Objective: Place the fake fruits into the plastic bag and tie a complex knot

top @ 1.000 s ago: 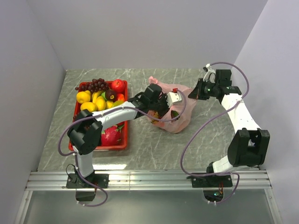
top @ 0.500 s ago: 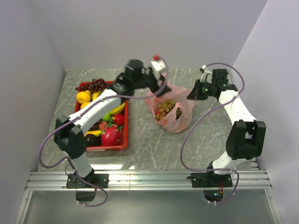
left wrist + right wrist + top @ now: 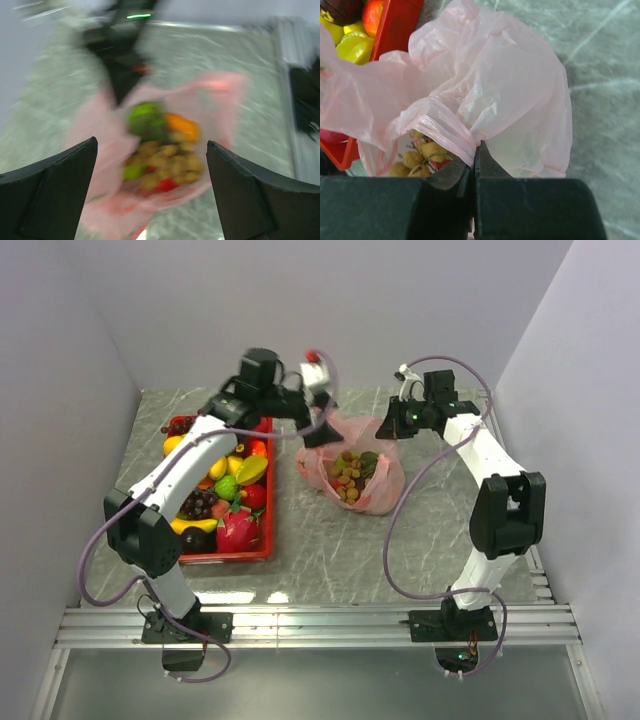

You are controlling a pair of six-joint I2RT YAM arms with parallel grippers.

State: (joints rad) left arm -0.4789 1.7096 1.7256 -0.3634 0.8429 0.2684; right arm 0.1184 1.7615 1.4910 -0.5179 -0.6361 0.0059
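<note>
Here: rim of the plastic bag [image 3: 520, 75] pinched in the closed right end effector [image 3: 474, 152], likely to keep the mouth lifted and open. Bag resting on the worktop [image 3: 330, 560] beside the red tray [image 3: 250, 552], tan berries [image 3: 348, 472] inside. Left end effector [image 3: 151, 146] above it, spread wide, holding nothing.

Bright, even light; left-wrist view blurred

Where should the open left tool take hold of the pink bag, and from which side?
Probably the plastic bag's free rim nearest the red tray, opposite the right tool's pinch, coming from above. That edge stands up as loose film, and the left tool hovers open above the bag.
</note>
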